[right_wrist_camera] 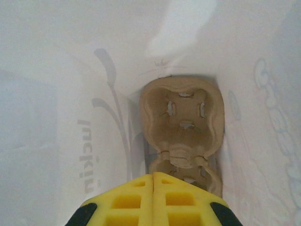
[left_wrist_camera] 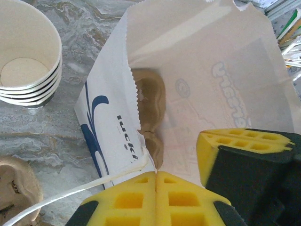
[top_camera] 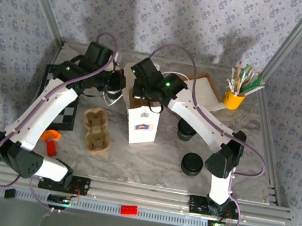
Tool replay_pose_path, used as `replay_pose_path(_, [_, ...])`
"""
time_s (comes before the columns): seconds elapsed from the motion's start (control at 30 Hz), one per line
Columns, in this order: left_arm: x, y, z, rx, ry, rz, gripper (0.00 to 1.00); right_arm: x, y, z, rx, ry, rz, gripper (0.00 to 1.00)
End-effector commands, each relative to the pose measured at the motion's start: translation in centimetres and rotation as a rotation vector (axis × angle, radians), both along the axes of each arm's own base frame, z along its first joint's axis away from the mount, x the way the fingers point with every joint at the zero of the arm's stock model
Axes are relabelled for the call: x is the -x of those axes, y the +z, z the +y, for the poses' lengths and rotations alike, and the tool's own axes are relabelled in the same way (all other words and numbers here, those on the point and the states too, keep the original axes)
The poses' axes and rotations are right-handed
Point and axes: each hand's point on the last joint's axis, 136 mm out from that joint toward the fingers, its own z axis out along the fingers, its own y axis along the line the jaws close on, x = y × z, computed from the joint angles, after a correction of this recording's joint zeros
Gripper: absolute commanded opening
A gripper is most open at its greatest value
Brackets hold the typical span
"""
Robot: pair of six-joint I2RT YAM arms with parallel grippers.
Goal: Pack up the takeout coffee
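The right gripper point(right_wrist_camera: 154, 179) is hanging nearest, its pads pressed together on nothing, just inside the mouth of the paper bag point(top_camera: 142, 124). The bag is standing upright mid-table. The left gripper point(left_wrist_camera: 155, 175) is closed too, seemingly pinching the bag's rim and holding the mouth wide. The pulp tray point(right_wrist_camera: 182, 123) is lying at the bag's bottom with its far socket empty; whether a lidded cup is sitting in the nearer socket I cannot tell. In my judgement the right arm should be rising straight up, clear of the walls, with the left steadying the rim so nothing is tipping the tray.
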Motion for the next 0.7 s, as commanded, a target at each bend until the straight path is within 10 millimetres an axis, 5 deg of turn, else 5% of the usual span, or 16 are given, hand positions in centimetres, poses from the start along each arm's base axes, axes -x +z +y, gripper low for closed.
replay_pose_path(0.0, [0.1, 1.8, -0.1, -0.005, -0.042, -0.031, 0.04, 1.0, 3.1, -0.7, -0.019, 0.025, -0.046, 0.00])
replay_pose_path(0.37, [0.8, 2.9, 0.8, -0.052, -0.027, -0.030, 0.35, 2.1, 4.9, -0.9, -0.038, 0.059, -0.050, 0.00])
replay_pose_path(0.67, [2.1, 3.6, 1.6, -0.074, -0.014, -0.048, 0.43, 2.7, 6.2, -1.6, -0.026, 0.089, -0.080, 0.00])
